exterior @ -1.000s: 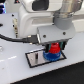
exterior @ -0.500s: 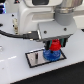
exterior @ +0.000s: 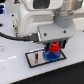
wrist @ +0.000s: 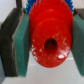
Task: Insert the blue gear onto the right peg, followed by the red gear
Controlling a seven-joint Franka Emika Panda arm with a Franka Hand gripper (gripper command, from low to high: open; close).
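1 red gear (wrist: 50,44) in hand (wrist: 46,47), 1 blue gear (exterior: 51,56) below.

red gear (wrist: 50,42) clamped in tool (wrist: 49,47)

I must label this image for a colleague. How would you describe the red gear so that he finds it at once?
Find the black-rimmed white plate under the arm. Above its end at the exterior view's right, the tool grips the red gear. The blue gear lies just beneath; only the upper disc is red.

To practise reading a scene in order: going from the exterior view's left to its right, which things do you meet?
Black cable → base plate → red gear, held in the gripper above the blue gear.
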